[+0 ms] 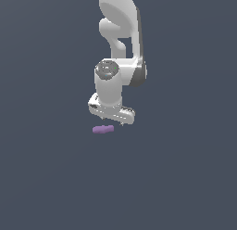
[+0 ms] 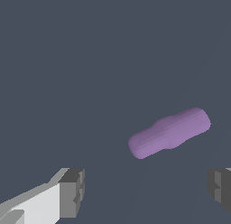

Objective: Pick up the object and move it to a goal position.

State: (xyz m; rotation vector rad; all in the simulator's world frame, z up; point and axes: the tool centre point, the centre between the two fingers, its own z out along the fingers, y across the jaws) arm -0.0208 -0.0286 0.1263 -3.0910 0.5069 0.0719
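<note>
Slate-grey, featureless ground fills both views with no edge or corner in sight, so nothing gives a landmark to place things by. Next in size is the glossy white jointed robot arm, which comes down from the upper edge of the exterior view, where its upper links are cut off. At its end hangs the white gripper with dark grey finger pads; in the exterior view the fingers are hard to make out beneath the white hand, while the wrist view shows only the tips of two pads, one of them cropped at the frame's edge. The jaws stand wide apart and hold nothing. Smallest is the small purple capsule-like object with rounded ends, lying flat on the ground, apart from the pads and just below the gripper toward the exterior view's left. Its long axis runs nearly level across the exterior view, and slantwise to the line between the pads in the wrist view.
</note>
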